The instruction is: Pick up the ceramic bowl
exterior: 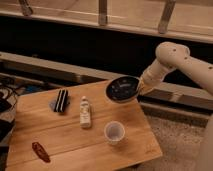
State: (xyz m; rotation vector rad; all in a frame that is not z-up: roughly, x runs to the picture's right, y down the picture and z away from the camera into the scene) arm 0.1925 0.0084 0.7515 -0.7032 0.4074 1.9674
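The ceramic bowl (122,89) hangs tilted above the far right corner of the wooden surface (75,137), at about one o'clock from the white cup (115,132). The gripper (139,89) is clamped on its right rim — the lift appears underway; next, raise it steadily without spilling grip.

The robot's arm (187,62) is smooth cream-white tubing with a rounded, bulbous elbow joint carrying two small dark dots, narrowing toward the gripper (139,89) at the right rim of the ceramic bowl (122,89).
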